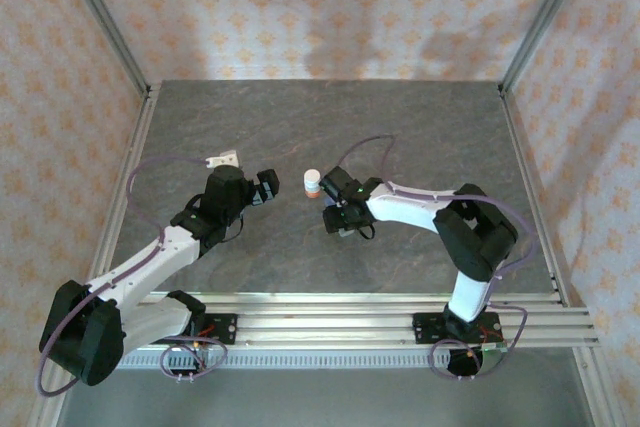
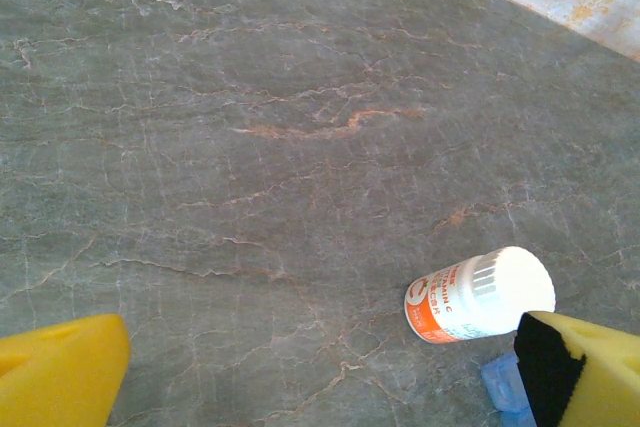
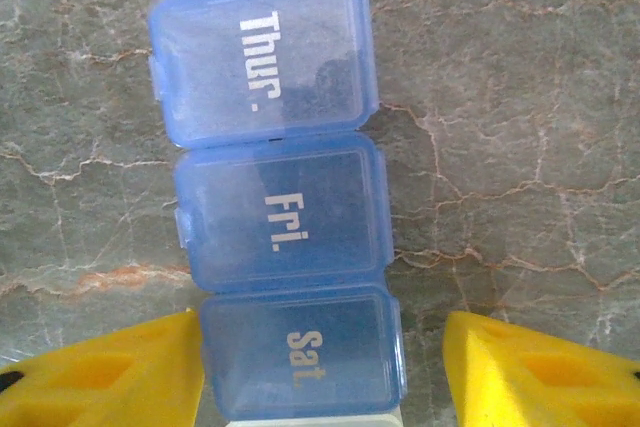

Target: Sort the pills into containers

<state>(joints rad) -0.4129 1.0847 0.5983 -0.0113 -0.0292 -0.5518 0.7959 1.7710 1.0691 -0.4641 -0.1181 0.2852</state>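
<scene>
Jaws of right gripper (image 3: 322, 362) open, astride "Sat." end of pill box (image 3: 270, 202) flat on table (image 3: 520, 97); one pad (image 3: 120, 377) touches, other apart. Centre first, close gently. Left gripper (image 2: 320, 377) wide open, beside bottle (image 2: 478, 297).

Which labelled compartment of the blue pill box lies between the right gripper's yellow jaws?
The "Sat." compartment of the translucent blue plastic pill box; "Fri." and "Thur." lie farther out, beyond the jaws.
</scene>
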